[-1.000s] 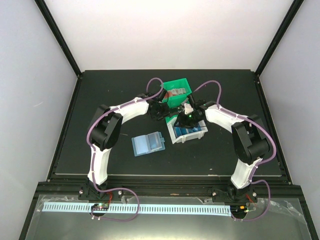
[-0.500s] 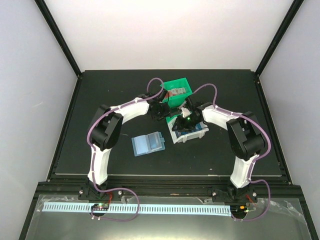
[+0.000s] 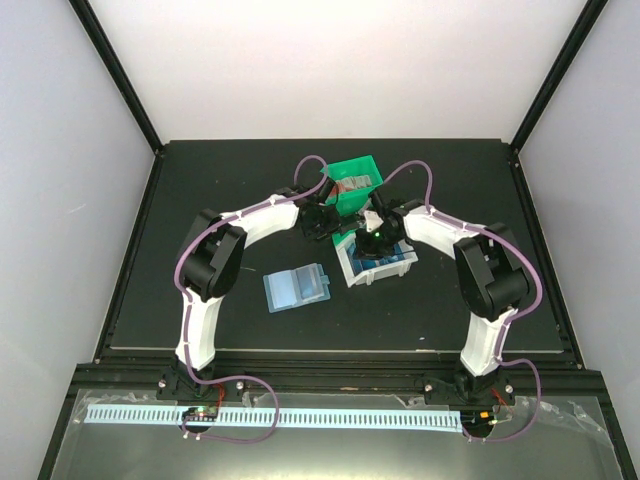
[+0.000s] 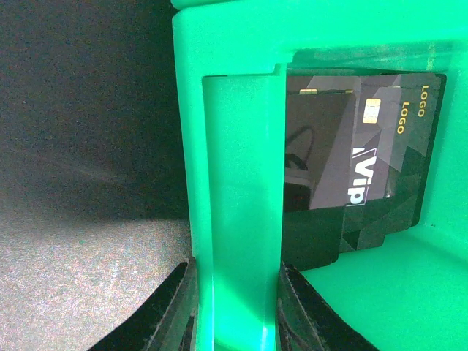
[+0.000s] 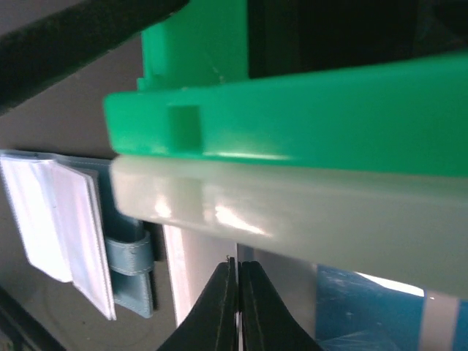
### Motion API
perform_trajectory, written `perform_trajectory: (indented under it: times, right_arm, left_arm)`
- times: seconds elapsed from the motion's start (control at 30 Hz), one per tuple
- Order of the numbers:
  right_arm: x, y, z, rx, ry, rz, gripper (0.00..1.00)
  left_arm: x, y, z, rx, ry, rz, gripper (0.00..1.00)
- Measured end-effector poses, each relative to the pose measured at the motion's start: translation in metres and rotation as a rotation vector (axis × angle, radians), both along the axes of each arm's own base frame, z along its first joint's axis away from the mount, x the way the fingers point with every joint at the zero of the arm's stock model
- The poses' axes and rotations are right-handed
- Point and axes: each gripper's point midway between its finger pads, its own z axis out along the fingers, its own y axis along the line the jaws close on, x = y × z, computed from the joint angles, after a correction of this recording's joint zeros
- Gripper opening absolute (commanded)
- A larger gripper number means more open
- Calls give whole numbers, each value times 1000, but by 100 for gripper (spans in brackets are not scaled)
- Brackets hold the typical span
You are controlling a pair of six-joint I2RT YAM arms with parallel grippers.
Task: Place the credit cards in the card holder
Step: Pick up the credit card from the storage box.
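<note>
As the left gripper [image 4: 237, 307] clamps a wall of the green bin [image 4: 234, 168], dark credit cards [image 4: 365, 153] inside it, the right gripper [image 5: 237, 269] holds its fingers [image 5: 218, 319] together just beside it.

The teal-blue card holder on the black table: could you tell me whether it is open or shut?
Open: the teal-blue booklet-like card holder lies spread flat, its clear plastic sleeves facing up.
</note>
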Motion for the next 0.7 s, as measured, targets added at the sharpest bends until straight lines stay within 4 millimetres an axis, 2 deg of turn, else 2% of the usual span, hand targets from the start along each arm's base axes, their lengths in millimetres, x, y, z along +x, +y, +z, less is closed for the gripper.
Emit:
perform_trajectory:
  times: [0.17,0.3,0.53,0.63,0.7]
  right_arm:
    - [2,-8,-1,-43,-19,-7,1]
    - [3,-13,9,-69,-56,-8,1]
    - [2,-21,61,-75,-164,22,1]
    - [0,-21,84,-52,-206,40,1]
    - [-5,-18,96,-22,-218,50,1]
  left_arm:
    - [0,0,0,2,0,0,25]
    - [0,0,0,6,-6,-7,36]
    - [-1,5,2,48,-37,-65,61]
    - [0,6,20,49,-86,-98,67]
    - [1,5,42,36,-136,-123,70]
